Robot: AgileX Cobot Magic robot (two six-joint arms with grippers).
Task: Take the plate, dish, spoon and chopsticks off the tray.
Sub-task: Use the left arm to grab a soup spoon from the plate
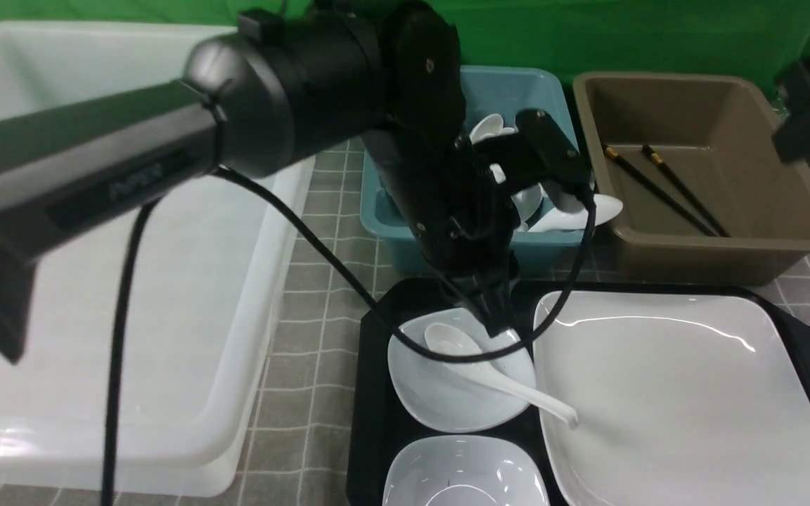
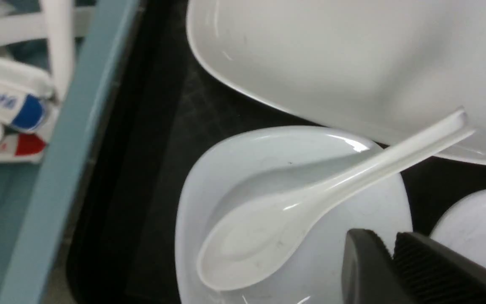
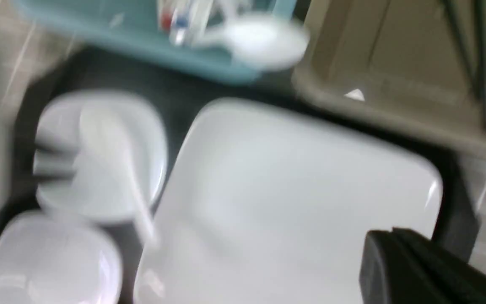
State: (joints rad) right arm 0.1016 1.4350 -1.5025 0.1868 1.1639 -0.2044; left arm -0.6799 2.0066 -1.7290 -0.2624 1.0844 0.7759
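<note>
Spoon (image 1: 493,376) is lying in the far dish (image 1: 440,404) on the tray's (image 1: 370,422) left side, handle reaching right over the plate (image 1: 686,407) rim. I'm hovering the empty left gripper (image 1: 498,323) above it, jaws nearly together (can't tell if parted), so next it's needing opening and lowering onto the handle, while the right gripper (image 3: 392,236) is sitting clenched and empty.

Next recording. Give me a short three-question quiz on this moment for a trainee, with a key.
1. True or false: the chopsticks lie in the brown tub.
2. The spoon has its bowl in: A the far small dish on the tray; B the white bin; C the teal tub.
3. Fill in: the ____ hand hovers over that dish.
Key: 1 true; 2 A; 3 left, the left hand.
</note>
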